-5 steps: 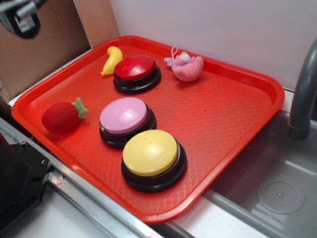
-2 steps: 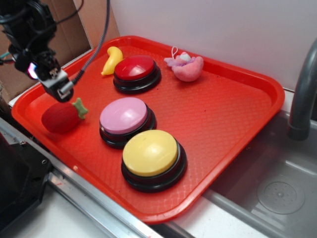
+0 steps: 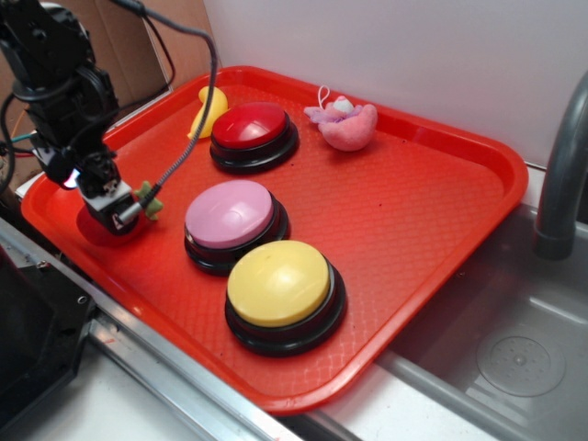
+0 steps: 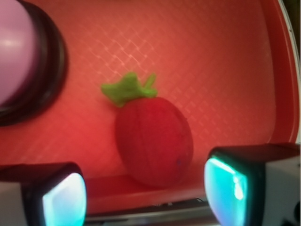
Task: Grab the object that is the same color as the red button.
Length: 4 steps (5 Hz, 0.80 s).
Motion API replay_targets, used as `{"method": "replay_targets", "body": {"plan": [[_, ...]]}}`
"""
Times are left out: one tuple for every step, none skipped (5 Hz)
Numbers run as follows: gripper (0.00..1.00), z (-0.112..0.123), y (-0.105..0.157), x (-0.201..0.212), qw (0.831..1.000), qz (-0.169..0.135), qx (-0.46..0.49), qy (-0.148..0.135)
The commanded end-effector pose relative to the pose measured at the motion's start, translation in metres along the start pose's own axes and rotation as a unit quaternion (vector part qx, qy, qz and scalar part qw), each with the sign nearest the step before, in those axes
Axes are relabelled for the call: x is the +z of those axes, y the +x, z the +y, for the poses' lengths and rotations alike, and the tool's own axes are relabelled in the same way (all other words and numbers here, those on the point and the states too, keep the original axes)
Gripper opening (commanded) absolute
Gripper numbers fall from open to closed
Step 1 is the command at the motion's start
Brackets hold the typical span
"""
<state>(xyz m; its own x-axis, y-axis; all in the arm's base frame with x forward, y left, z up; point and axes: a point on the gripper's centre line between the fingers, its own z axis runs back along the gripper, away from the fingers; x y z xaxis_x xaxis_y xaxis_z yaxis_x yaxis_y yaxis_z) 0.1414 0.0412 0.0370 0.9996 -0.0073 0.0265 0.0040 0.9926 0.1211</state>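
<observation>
The object, a small red plush strawberry with a green leafy stem, lies near the left rim of the red tray. In the exterior view my gripper hangs over it and hides most of it; only part of the strawberry and its stem show. The wrist view shows the gripper open, its two fingertips wide apart on either side of the strawberry's near end, touching nothing. The red button with its black base stands at the tray's back.
A pink-topped button and a yellow-topped button stand mid-tray. A yellow banana toy lies left of the red button, a pink plush to its right. A sink and grey faucet are at right, cardboard at back left.
My gripper has come down from the upper left and now hangs low over the strawberry. The strawberry and the buttons have not moved.
</observation>
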Motion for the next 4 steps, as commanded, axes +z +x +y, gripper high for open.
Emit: {"method": "replay_targets", "body": {"plan": [[1.0, 0.0038, 0.0144, -0.0182, 0.998, -0.036, -0.017, 0.041], [1.0, 0.0043, 0.0162, -0.0219, 0.998, -0.04, -0.006, 0.042], [1.0, 0.004, 0.0187, -0.0263, 0.998, -0.045, -0.009, 0.035], [0.0, 0.0063, 0.0203, -0.0266, 0.999, -0.043, -0.01, 0.027]]}}
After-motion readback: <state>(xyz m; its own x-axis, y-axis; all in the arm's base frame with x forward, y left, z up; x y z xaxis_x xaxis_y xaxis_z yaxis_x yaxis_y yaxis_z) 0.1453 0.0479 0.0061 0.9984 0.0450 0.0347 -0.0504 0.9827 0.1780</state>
